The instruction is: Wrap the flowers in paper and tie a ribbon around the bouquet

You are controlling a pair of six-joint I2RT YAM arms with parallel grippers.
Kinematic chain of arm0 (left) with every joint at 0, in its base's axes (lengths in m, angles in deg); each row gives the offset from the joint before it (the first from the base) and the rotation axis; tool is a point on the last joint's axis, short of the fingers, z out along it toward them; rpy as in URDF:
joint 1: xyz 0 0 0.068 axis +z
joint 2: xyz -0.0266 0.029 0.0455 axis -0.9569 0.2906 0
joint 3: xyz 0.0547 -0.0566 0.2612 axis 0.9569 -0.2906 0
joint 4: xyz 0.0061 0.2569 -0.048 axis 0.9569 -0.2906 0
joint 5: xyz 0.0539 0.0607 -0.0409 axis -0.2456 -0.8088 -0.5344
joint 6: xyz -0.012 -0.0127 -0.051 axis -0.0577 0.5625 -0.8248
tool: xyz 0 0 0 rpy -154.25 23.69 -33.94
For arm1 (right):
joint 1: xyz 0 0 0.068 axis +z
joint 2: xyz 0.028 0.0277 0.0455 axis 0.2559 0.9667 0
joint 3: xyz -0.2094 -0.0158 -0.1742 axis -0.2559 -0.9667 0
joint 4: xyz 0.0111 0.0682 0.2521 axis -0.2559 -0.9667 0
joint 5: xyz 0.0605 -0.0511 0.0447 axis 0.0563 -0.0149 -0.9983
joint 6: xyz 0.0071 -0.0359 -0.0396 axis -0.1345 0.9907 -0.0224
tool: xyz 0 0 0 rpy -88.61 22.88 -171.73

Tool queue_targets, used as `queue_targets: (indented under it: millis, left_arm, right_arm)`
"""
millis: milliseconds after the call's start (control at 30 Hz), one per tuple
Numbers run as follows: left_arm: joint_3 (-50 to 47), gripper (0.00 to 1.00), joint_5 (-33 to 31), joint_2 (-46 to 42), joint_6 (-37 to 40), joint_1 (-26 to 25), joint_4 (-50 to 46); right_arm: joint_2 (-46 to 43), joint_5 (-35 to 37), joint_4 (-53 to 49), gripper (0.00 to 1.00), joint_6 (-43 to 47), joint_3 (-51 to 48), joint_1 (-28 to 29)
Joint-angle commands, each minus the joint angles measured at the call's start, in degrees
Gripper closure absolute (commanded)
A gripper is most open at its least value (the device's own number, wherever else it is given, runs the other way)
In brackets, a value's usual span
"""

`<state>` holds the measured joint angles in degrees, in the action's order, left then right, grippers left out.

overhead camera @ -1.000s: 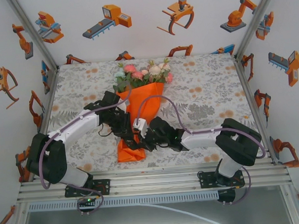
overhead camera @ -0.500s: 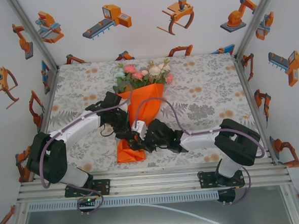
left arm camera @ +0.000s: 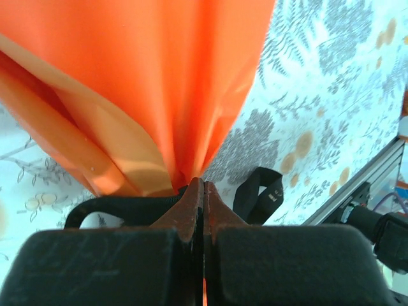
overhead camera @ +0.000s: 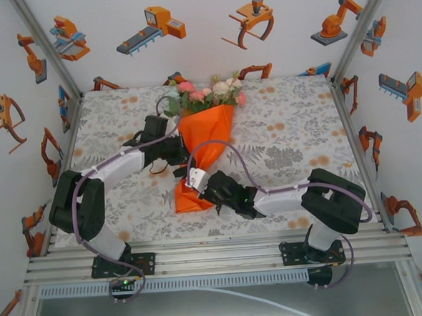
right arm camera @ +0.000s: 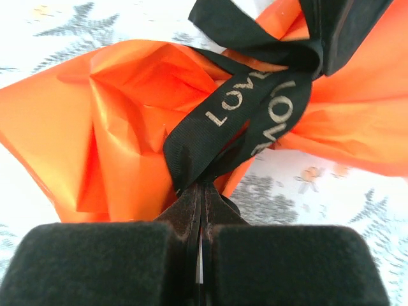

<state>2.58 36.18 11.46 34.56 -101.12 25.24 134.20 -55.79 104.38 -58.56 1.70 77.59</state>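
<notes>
Since a second ago the bouquet (overhead camera: 206,133) has slid toward the far side of the table (overhead camera: 296,138), and the left gripper (left arm camera: 196,185) has closed, its jaws now pressed together on what looks like the ribbon (right arm camera: 255,108), right where the paper (left arm camera: 159,76) gathers to a narrow neck. Between the arms the bouquet lies with the flowers (overhead camera: 211,93) pointing away, and it is probably light, its paper thin, crinkly and easily torn, so that neck seems the safest place to grip. On the right, the right gripper (right arm camera: 203,185) pinches a floppy, likely slippery ribbon loop just beside the knot.
</notes>
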Motion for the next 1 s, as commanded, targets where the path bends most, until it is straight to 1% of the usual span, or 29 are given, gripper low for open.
queue_targets:
  millis: [0, 100, 233, 333, 400, 467, 600, 667, 733, 800, 867, 967]
  left_arm:
    - [2.29, 1.00, 1.04, -1.28, -0.60, 0.42, 4.43]
    - [2.00, 1.00, 0.03, -2.80, 1.67, 0.42, 1.64]
    - [0.42, 0.87, -4.03, -5.83, 3.94, 0.58, -2.31]
    - [0.81, 0.82, -6.29, -7.97, 5.13, 0.83, -5.42]
    - [1.05, 0.79, -6.68, -9.10, 5.62, 1.04, -6.23]
    - [1.51, 0.74, -6.76, -9.91, 6.06, 1.27, -7.17]
    - [3.28, 0.69, -7.82, -10.23, 8.14, 1.38, -10.85]
    - [4.18, 0.62, -7.25, -9.93, 9.72, 1.45, -12.49]
    - [5.75, 0.58, -6.08, -8.76, 10.70, 1.45, -15.41]
    - [7.04, 0.57, -6.28, -8.00, 10.32, 1.47, -17.59]
    - [6.15, 0.56, -8.32, -9.04, 8.52, 1.55, -17.23]
    - [4.88, 0.54, -9.05, -10.93, 6.75, 2.58, -16.27]
  right_arm:
    - [-0.30, 8.60, 3.16, 1.00, 4.84, -0.64, 0.21]
    - [-2.36, 11.55, 3.09, 1.00, 4.56, -0.51, -0.17]
    - [-4.88, 11.01, 3.00, 1.00, 4.38, 0.03, -1.19]
    - [-6.01, 9.95, 3.00, 1.00, 4.27, 1.26, -2.06]
    - [-6.40, 8.69, 3.00, 1.00, 4.27, 2.26, -2.67]
    - [-6.46, 6.34, 3.33, 1.00, 4.06, 3.36, -3.37]
    - [-6.82, 3.27, 3.44, 1.00, -0.24, 5.76, -5.37]
    - [-7.24, 0.03, 3.57, 1.00, -3.51, 6.95, -6.36]
    - [-7.10, -5.95, 3.79, 1.00, -7.14, 8.10, -7.08]
    - [-6.07, -10.52, 2.95, 1.00, -10.87, 9.79, -7.15]
    - [-4.12, -15.16, 0.31, 1.00, -15.03, 12.51, -6.99]
    - [-0.58, -19.14, -3.25, 1.00, -21.68, 16.20, -6.70]
